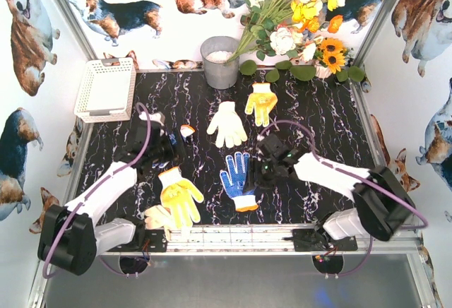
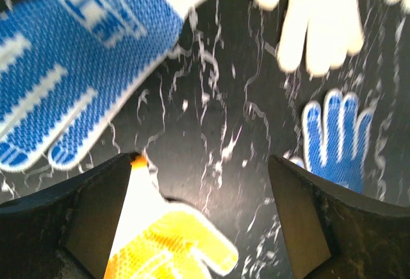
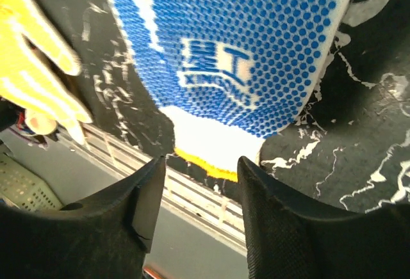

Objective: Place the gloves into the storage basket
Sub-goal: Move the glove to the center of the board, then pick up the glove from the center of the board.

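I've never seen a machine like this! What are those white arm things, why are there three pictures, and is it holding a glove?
Those are two robot arms, each ending in a two-finger gripper. The big picture looks down from above. The other two come from small cameras on the wrists, so the dark shapes at the bottom are fingers.

On the black marbled table lie gloves: two blue gloves, two white gloves and two yellow gloves. The white storage basket has no gloves in it.

The left gripper is open above a blue glove. The right gripper is open over the other blue glove's cuff. Neither holds anything.
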`<state>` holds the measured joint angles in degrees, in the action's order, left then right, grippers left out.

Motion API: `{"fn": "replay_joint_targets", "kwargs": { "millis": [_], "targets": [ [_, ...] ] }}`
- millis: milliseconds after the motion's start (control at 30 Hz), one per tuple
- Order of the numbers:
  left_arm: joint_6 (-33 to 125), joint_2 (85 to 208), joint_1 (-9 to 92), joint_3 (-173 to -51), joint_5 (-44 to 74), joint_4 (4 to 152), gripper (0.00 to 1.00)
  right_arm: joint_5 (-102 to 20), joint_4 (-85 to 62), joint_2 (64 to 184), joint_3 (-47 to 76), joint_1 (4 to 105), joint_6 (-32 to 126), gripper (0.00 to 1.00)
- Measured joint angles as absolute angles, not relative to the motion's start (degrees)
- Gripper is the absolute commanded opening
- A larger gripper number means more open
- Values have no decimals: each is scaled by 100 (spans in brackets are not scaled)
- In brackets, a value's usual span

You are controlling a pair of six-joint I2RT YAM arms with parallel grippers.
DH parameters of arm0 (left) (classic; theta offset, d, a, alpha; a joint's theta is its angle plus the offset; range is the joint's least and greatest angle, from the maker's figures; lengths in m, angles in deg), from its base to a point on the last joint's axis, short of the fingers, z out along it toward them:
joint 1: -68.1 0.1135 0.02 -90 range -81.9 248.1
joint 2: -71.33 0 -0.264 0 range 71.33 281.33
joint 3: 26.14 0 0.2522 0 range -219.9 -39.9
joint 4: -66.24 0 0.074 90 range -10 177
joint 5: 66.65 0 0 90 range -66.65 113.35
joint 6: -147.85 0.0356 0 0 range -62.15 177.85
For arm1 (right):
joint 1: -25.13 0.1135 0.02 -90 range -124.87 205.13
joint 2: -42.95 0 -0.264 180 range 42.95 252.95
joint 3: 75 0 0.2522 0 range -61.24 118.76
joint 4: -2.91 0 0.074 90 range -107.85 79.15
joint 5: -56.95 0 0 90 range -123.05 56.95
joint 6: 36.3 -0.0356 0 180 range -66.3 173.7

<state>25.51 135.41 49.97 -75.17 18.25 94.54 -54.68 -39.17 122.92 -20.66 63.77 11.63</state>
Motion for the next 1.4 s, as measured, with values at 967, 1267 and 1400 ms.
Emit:
{"fn": "replay_joint_targets", "kwargs": {
  "millis": [967,1267,1400],
  "targets": [
    [-3219,16382,3981,-6885,5092,4917,73,-4310,-4177,10349,-1955,5579,1157,70],
    [-3586,16717,3983,-6999,6183,4945,48,-4349,-4179,10320,-1970,5483,1201,70],
    [-3495,16813,4112,-6996,6242,4939,31,-4351,-4183,10336,-1968,5465,1249,70]
  ]
}}
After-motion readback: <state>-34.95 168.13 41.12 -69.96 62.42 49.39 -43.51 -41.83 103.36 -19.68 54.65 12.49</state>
